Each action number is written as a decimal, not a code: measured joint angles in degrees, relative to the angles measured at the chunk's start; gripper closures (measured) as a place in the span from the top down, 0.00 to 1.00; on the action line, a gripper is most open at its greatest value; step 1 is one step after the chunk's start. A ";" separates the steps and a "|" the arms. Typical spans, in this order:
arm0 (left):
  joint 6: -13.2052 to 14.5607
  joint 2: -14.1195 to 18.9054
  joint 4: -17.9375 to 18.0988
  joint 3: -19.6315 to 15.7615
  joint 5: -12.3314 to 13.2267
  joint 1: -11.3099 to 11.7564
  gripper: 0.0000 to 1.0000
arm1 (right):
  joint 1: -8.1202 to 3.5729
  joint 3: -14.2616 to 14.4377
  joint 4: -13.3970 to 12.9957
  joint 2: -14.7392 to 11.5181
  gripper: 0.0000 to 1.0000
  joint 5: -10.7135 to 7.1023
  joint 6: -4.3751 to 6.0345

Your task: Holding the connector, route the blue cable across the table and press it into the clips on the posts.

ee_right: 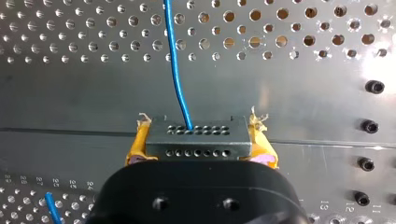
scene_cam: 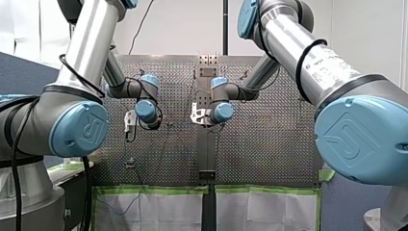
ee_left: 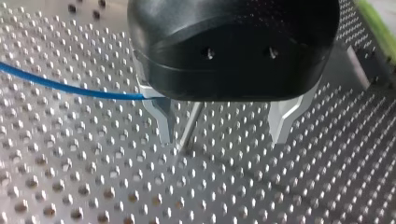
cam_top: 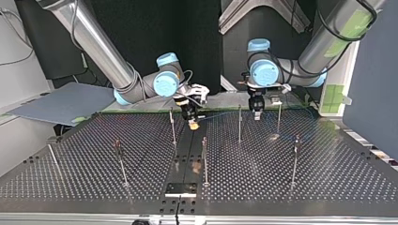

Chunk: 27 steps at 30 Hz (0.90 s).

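Observation:
My right gripper [ee_right: 198,154] is shut with its yellow pads [ee_right: 137,144] on the grey connector [ee_right: 198,137], just above the table's centre strip. The blue cable [ee_right: 175,65] leaves the connector's face and runs ahead over the perforated plate. In the top view the right gripper [cam_top: 191,121] holds the connector [cam_top: 193,124] near the middle, and the cable [cam_top: 220,114] stretches toward my left gripper [cam_top: 256,112]. In the left wrist view, my left gripper [ee_left: 222,133] stands open with metal fingers [ee_left: 161,123]. A thin post [ee_left: 189,133] rises between them, and the cable [ee_left: 70,86] ends beside one finger.
Several thin clip posts stand on the perforated table [cam_top: 328,178], among them ones at the top view's middle [cam_top: 204,159], right [cam_top: 295,159] and left [cam_top: 121,161]. A dark plate [cam_top: 180,189] sits at the near edge of the centre strip.

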 joint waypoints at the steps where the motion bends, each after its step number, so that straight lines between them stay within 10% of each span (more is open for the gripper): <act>1: 0.02 0.36 -0.22 -0.28 -0.01 -0.25 1.00 | -0.03 0.00 0.04 0.00 0.00 -0.02 0.01; 27: -3.89 2.65 2.60 -2.09 -7.19 -10.30 1.00 | -0.68 0.00 4.70 -0.72 0.00 -0.08 -0.70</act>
